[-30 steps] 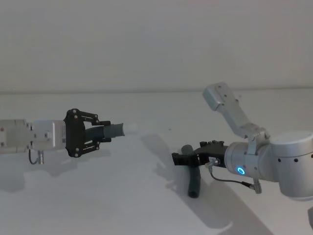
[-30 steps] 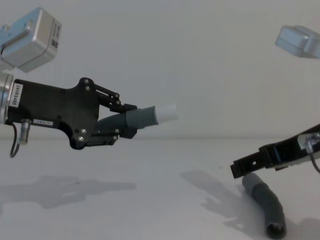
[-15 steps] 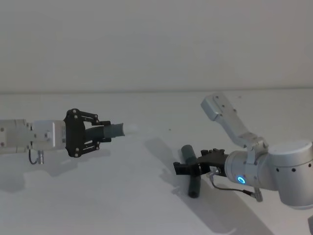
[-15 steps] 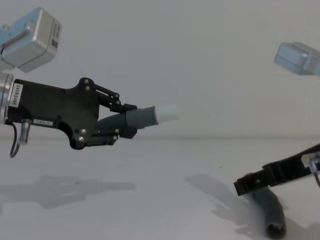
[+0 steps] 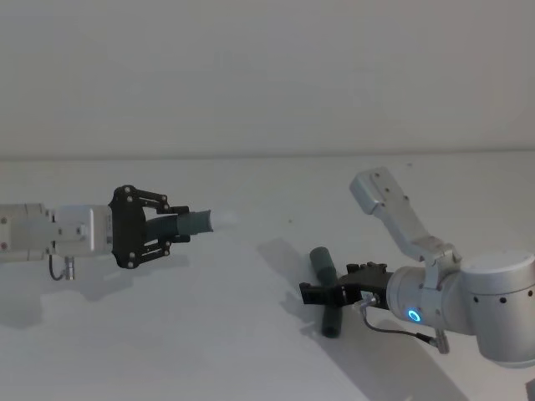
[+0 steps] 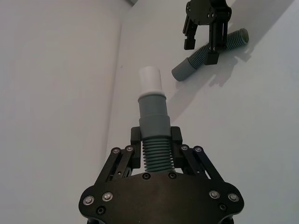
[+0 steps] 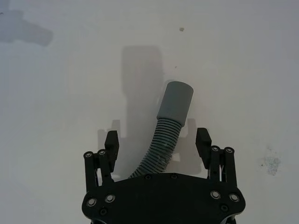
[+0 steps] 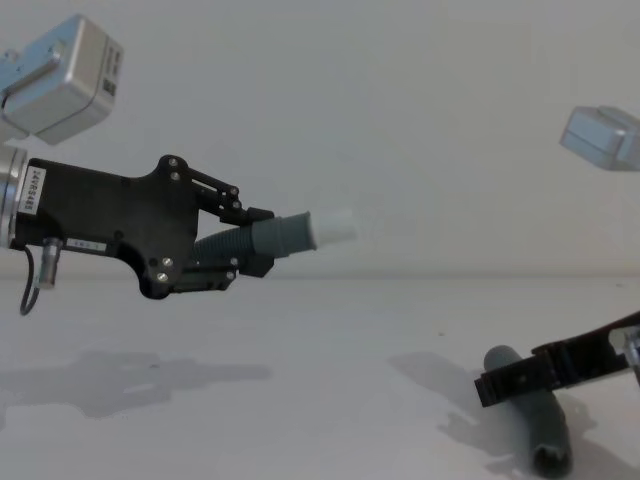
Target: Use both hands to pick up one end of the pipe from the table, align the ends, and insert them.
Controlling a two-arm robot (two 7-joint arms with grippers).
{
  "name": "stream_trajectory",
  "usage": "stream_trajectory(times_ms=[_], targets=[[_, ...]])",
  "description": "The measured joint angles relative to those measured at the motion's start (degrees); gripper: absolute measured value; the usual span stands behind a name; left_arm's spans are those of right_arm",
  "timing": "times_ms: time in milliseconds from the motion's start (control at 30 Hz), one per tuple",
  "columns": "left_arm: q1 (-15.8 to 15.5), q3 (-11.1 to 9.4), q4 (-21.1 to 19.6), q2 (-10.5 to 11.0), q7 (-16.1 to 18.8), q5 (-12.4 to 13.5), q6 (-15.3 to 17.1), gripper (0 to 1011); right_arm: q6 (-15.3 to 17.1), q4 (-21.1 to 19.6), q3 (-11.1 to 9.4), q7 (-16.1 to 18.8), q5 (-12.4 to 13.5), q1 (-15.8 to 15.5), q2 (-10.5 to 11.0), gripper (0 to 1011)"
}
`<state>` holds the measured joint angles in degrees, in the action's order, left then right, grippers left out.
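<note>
My left gripper (image 5: 180, 225) (image 8: 255, 245) (image 6: 155, 137) is shut on the ribbed part of one pipe piece (image 5: 196, 222) (image 8: 285, 235) and holds it level above the table (image 5: 251, 359). Its grey cuff with the white tip (image 6: 150, 79) (image 8: 335, 228) points toward the right arm. The other pipe piece (image 5: 320, 263) (image 7: 175, 105) (image 8: 545, 430) lies on the table, with its plain hollow cuff pointing away from the right gripper. My right gripper (image 5: 311, 294) (image 7: 157, 137) (image 8: 490, 388) is open, low over this piece, with a finger on either side of its ribbed section.
The white table stretches wide around both arms, against a plain pale wall behind. A small dark speck (image 7: 181, 29) marks the surface beyond the lying piece. The right arm's blue ring light (image 5: 414, 316) glows near its wrist.
The right gripper has come down toward the table and now straddles the lying pipe piece. The left gripper and its piece have stayed still.
</note>
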<state>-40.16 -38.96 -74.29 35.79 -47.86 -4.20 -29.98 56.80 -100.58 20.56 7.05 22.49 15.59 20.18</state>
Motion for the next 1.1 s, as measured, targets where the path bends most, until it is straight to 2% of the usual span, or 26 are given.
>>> stream_trajectory(times_ms=[633, 1100], targets=[[0.0, 0.0, 0.0, 0.0, 0.0, 0.0, 0.0, 332, 1.1, -0.3, -0.5, -0.1, -0.7, -0.6, -0.5, 1002], [0.0, 0.0, 0.0, 0.0, 0.0, 0.0, 0.0, 333, 0.9, -0.5, 0.0, 0.3, -1.5, -1.0, -0.5, 984]])
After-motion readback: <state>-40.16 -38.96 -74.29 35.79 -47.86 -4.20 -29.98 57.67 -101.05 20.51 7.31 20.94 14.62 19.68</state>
